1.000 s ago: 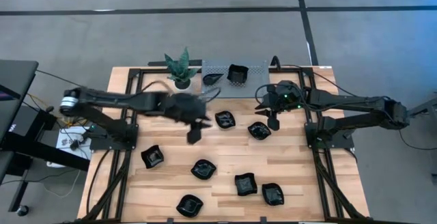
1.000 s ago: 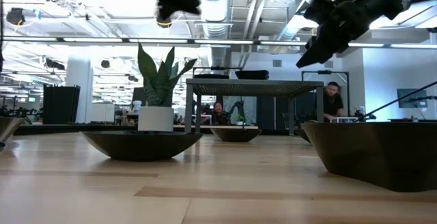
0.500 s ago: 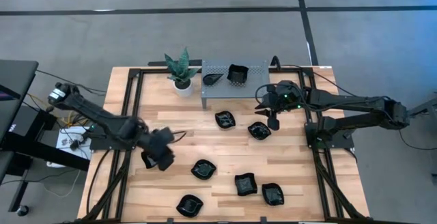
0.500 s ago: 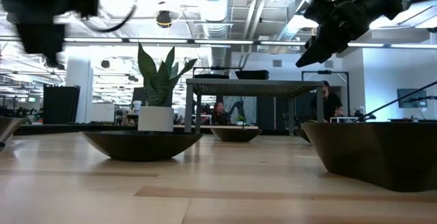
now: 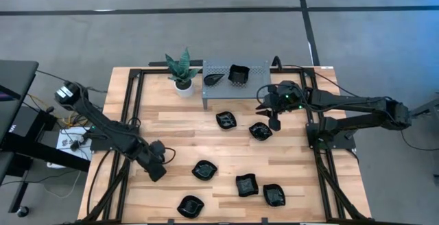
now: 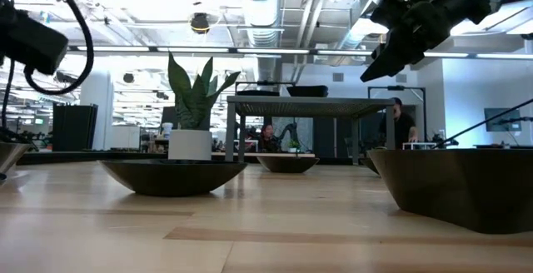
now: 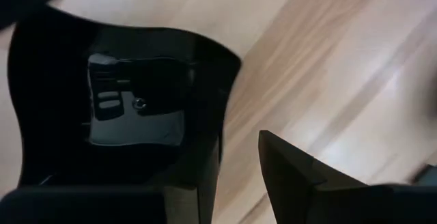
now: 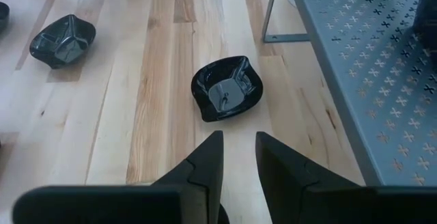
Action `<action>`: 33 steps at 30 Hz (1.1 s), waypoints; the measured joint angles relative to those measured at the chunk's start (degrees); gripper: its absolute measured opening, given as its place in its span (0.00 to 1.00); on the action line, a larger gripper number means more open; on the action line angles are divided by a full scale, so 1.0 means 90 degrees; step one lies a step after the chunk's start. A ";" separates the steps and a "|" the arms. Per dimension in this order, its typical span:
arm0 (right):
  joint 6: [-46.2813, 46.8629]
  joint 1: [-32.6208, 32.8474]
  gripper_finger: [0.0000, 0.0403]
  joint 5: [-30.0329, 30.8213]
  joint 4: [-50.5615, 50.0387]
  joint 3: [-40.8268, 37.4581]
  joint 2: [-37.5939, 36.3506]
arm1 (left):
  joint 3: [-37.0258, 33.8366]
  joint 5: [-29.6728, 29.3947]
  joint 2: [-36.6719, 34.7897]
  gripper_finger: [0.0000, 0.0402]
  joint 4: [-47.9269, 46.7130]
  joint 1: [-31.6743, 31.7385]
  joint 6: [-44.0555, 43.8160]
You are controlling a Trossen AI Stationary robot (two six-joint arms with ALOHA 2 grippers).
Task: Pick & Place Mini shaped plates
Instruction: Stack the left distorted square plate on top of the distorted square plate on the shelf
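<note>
**Left claw at a plate on the near-left of the surface; right claw idle by the rack**

The left claw [image 5: 156, 169] is low over the near-left part of the wooden surface [image 5: 178, 125], at a glossy black mini plate [image 7: 116, 108]. In the left wrist view one finger overlaps the plate's rim and the other stands over bare wood beside it; the fingers are parted with a clear gap, and no grip on the plate can be confirmed.

The right claw [image 5: 274, 123] hangs above the surface near the right end of the grey perforated rack [image 5: 255, 67]. Its fingers [image 8: 205, 162] stand slightly apart and hold nothing. A wavy-edged plate [image 8: 227, 89] lies on the wood just ahead of them.

Two plates rest on the rack: a leaf-shaped plate [image 5: 213, 79] and a square plate [image 5: 238, 74]. Five further plates lie spread over the centre and near side of the surface. A small potted plant [image 5: 182, 70] stands left of the rack.
</note>
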 joint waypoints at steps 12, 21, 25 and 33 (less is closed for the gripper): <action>-0.0002 -0.0002 0.20 0.0000 0.0092 0.0000 0.0000 | -0.0002 -0.0095 0.0744 0.27 0.0023 0.0002 0.0006; -0.0002 -0.0002 0.20 0.0000 0.0121 0.0000 0.0000 | 0.0009 -0.0104 0.0889 0.05 0.0227 0.0061 0.0991; -0.0002 -0.0002 0.20 0.0000 0.0124 0.0000 0.0000 | 0.0309 -0.0172 0.0789 0.02 0.0224 0.0219 0.1202; -0.0005 -0.0002 0.20 0.0000 0.0172 0.0000 0.0000 | 0.2040 -0.1559 0.0786 0.01 0.0312 0.1201 0.4574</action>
